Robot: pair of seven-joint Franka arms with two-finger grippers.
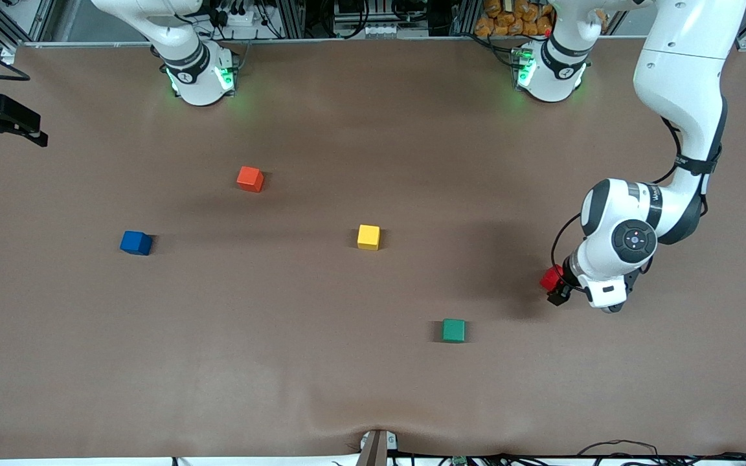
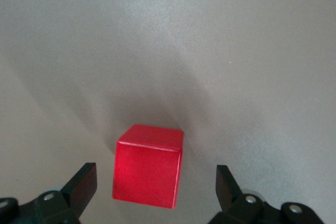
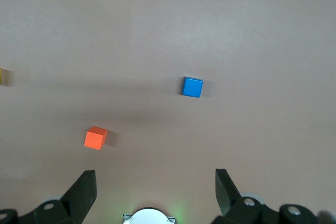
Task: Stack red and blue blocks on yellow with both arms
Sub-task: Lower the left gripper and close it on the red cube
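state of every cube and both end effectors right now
red cube: on the table, between the left end effector's open fingers, not gripped
blue cube: on the table, alone
yellow cube: on the table, nothing stacked on it
orange cube: on the table, alone
green cube: on the table, alone
left end effector: open, low around the red cube
right end effector: open, empty, high over the table

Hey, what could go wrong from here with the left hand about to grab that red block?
1. The left hand is open around the red block, which sits nearer one finger; closing may nudge or twist it.
2. The orange-red block resembles red and lies near the blue block, so the right hand, high over the table, might pick the wrong one.
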